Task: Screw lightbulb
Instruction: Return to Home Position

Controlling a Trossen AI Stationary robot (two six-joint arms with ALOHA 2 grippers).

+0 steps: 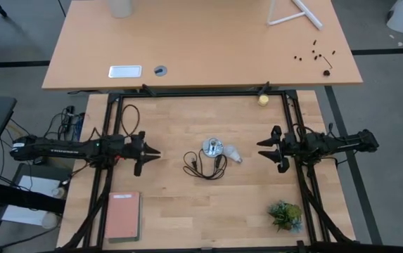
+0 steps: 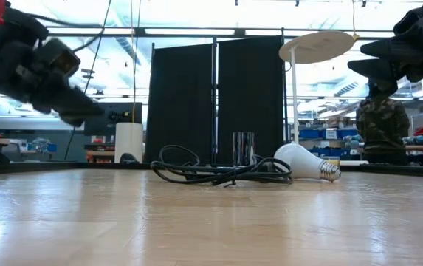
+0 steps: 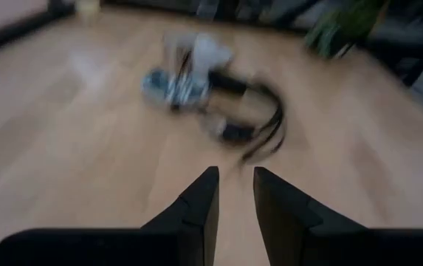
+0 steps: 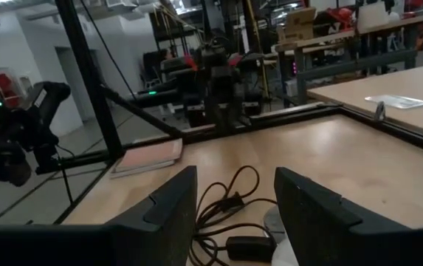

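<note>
The white lightbulb [image 1: 233, 155] [image 2: 303, 162] lies on its side mid-table, its metal screw base pointing toward the table's right. Just to its left stands the silver socket [image 1: 212, 147] [image 2: 243, 148], whose black cord [image 1: 205, 167] lies coiled on the near side. My left gripper [image 1: 155, 151] [image 3: 235, 177] hovers left of the cord, pointing at the socket, fingers a little apart and holding nothing. My right gripper [image 1: 263, 150] [image 4: 235, 177] hovers right of the bulb, pointing level toward it, open with nothing between its fingers.
A pink notebook [image 1: 124, 216] lies at the near left and a small plant [image 1: 285, 214] at the near right. A yellowish ball [image 1: 263, 100] sits by the far frame rail. A person [image 2: 377, 122] stands beyond the table.
</note>
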